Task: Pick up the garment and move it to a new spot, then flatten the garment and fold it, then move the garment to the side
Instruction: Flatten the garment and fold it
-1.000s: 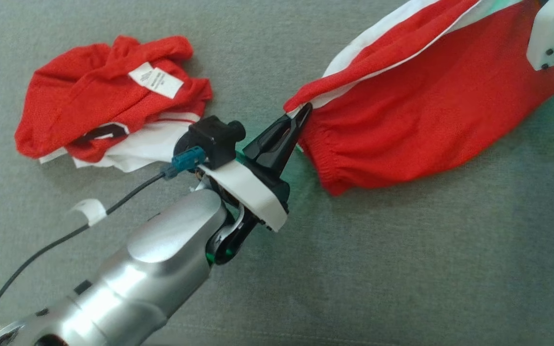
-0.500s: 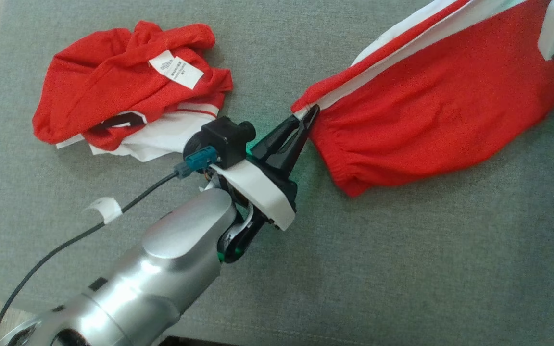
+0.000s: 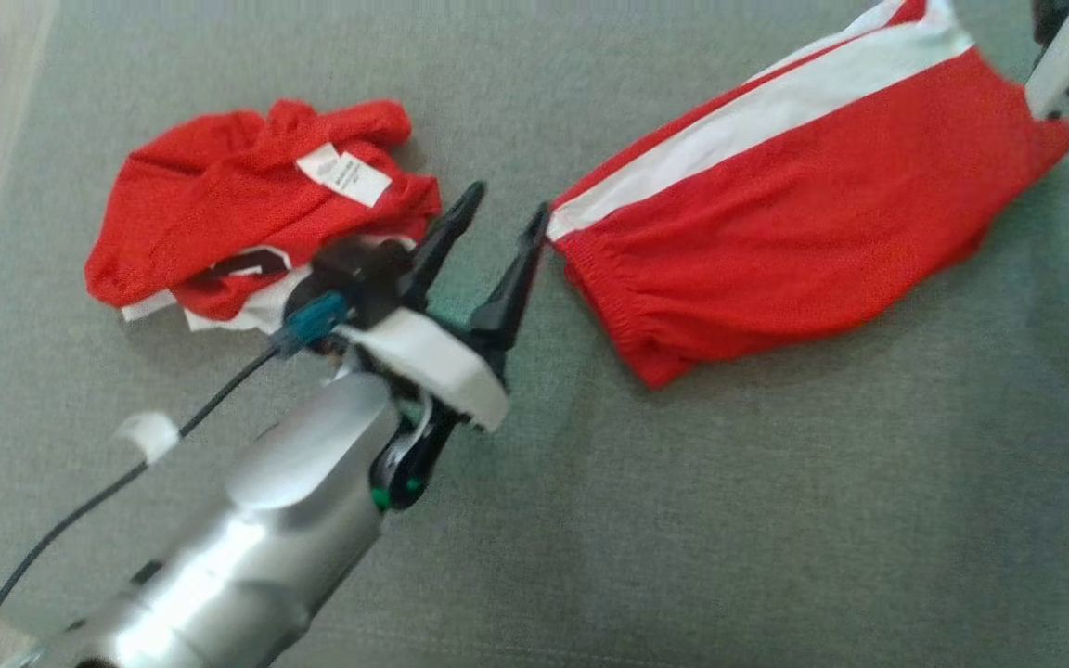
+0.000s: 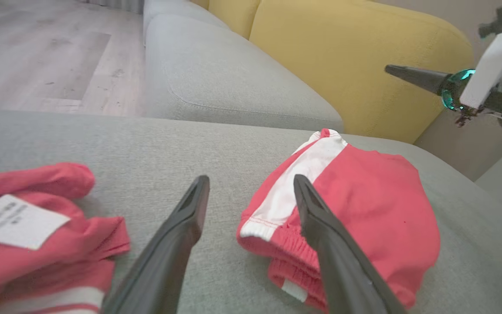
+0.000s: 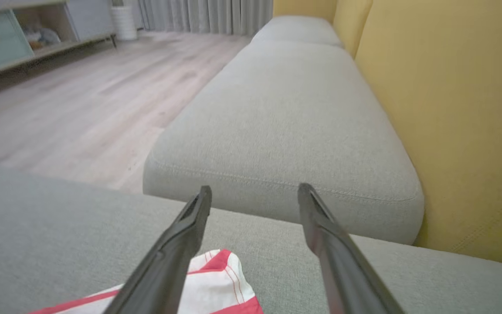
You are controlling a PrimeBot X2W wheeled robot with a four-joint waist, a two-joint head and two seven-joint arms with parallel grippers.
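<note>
While both grippers stood with their long dark fingers spread wide and nothing pinched between them, the red mesh shorts with a white side stripe (image 3: 804, 232) lay folded in half on the grey woven seat cushion (image 3: 729, 520), toward the upper right of the head view. Their gathered elastic waistband pointed toward the left gripper (image 3: 508, 202), and the white stripe ran along the far edge. One finger of that gripper had its tip just beside the striped corner of the waistband; whether it touched the cloth could not be told. In the left wrist view the same finger crossed in front of the waistband, while the other hung over bare cushion.

At the opposite end of the shorts, the right gripper (image 5: 255, 187) hovered over the striped leg hem, which showed low between its fingers in the right wrist view, apart from both tips.

Left of the left gripper, a crumpled red and white jersey (image 3: 238, 204) sat in a heap on the same cushion, well apart from the shorts, with a white printed care label (image 3: 344, 174) facing up. A yellow upholstered backrest (image 4: 342, 56) rose behind the seat, a second grey cushion (image 5: 286, 113) lay beyond, and pale wooden flooring (image 5: 81, 100) stretched alongside
</note>
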